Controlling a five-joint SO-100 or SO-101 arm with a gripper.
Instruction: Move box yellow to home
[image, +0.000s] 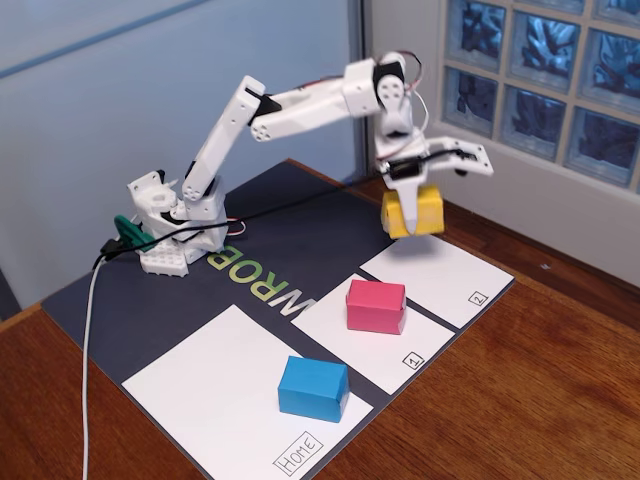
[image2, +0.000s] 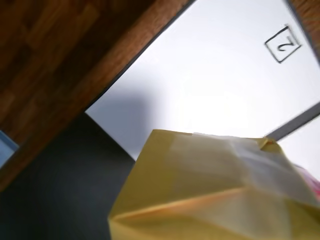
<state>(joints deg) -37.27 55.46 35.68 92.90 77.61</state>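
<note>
The yellow box (image: 415, 215) hangs a little above the far end of the white panel labelled 2 (image: 450, 280), held by its sides in my gripper (image: 410, 192), which is shut on it. In the wrist view the yellow box (image2: 210, 190) fills the lower part of the picture and hides the fingers; the panel labelled 2 (image2: 215, 75) lies beneath it, carrying the box's shadow. The home panel (image: 210, 385), the largest white sheet, lies at the near left with its "Home" label (image: 299, 452) at the corner.
A blue box (image: 313, 388) stands on the home panel near the label. A pink box (image: 376, 305) stands on the panel labelled 1 (image: 385, 350). The arm's base (image: 180, 230) sits at the back left of the dark mat, with a white cable (image: 88, 370) trailing forward.
</note>
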